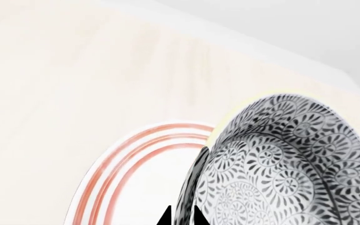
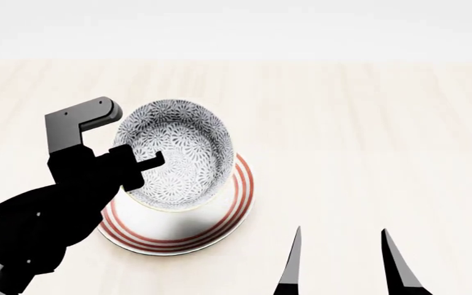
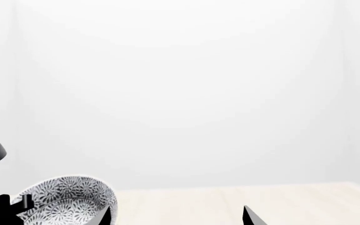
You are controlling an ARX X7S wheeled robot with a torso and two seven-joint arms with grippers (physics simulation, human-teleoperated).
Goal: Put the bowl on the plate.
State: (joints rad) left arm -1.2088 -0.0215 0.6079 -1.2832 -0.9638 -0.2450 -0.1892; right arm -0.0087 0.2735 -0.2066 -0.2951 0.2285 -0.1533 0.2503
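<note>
The grey-and-white floral bowl [image 2: 179, 153] is tilted over the plate [image 2: 211, 227], a white plate with red-orange rings that lies on the pale table. My left gripper [image 2: 142, 166] is shut on the bowl's near-left wall. In the left wrist view the bowl [image 1: 292, 164] fills the lower right, its wall pinched between my left gripper's [image 1: 180, 216] two black fingertips, with the plate [image 1: 148, 178] behind it. My right gripper [image 2: 344, 261] stands open to the right of the plate, nothing between its fingers. In the right wrist view my right gripper [image 3: 176, 216] is open, and the bowl [image 3: 67, 201] shows beyond one fingertip.
The pale wooden table [image 2: 367, 135] stretches all around the plate, with a white wall [image 2: 236, 24] behind it. No other objects show on it.
</note>
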